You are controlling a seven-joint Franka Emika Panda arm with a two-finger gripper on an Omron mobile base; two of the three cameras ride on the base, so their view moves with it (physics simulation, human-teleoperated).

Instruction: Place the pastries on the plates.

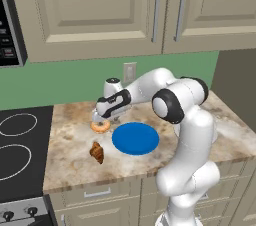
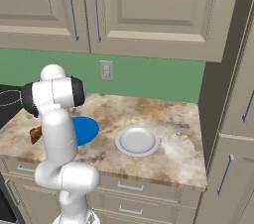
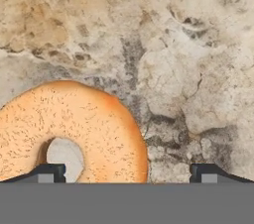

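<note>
Golden-tan and ring-shaped, the donut [image 1: 100, 126] lies on the mottled stone worktop [image 1: 70, 145] just left of the solid bright-blue round plate [image 1: 135, 138]. In the left base view the gripper [image 1: 101, 118] hangs directly over it. The dark-brown ridged croissant [image 1: 97, 152] sits nearer the front edge.

In the right base view the white raised-rim plate [image 2: 137, 141] stands to the right of the blue one, apart from it.

In the hand view the fingers [image 3: 48, 172] stand open, one tip over the donut's centre hole, the other on bare stone. You should lower straight down so both fingers straddle one side before closing.
</note>
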